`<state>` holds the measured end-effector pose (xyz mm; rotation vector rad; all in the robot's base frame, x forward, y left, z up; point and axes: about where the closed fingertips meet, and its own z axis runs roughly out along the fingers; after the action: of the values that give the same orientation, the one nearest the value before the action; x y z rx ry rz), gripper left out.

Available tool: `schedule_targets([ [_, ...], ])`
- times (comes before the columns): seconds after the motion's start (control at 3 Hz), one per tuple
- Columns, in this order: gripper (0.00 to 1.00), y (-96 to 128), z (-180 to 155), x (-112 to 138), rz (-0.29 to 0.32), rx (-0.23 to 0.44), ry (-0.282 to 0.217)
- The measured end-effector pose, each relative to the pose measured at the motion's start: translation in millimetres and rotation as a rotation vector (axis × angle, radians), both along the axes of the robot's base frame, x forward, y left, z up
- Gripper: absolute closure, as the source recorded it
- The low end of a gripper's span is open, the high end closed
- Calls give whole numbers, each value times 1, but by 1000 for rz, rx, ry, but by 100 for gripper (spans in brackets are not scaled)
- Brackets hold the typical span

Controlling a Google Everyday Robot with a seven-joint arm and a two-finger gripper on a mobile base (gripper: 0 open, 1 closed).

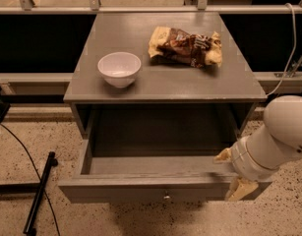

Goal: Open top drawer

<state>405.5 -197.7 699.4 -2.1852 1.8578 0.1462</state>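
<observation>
The top drawer point(140, 190) of the grey cabinet stands pulled far out, its deep box empty and its small round metal knob point(166, 197) at the centre of the front. My gripper point(232, 173) is at the right end of the drawer front. One tan finger sits inside the box and the other outside the front panel, so the open jaws straddle the panel. The white arm point(283, 136) reaches in from the right. The lower drawers are hidden beneath the open one.
On the cabinet top point(165, 85) stand a white bowl point(119, 69) at the left and a crumpled snack bag point(186, 45) at the back right. A black pole point(40, 193) lies on the speckled floor at the left. A white cable point(290, 43) hangs at the right.
</observation>
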Motion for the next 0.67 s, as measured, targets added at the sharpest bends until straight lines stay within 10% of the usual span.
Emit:
schedule_targets([
  [0.33,30,-7,18,-7,-10,9,-22],
  [0.67,47,-8,28,15,-7,30,-64],
])
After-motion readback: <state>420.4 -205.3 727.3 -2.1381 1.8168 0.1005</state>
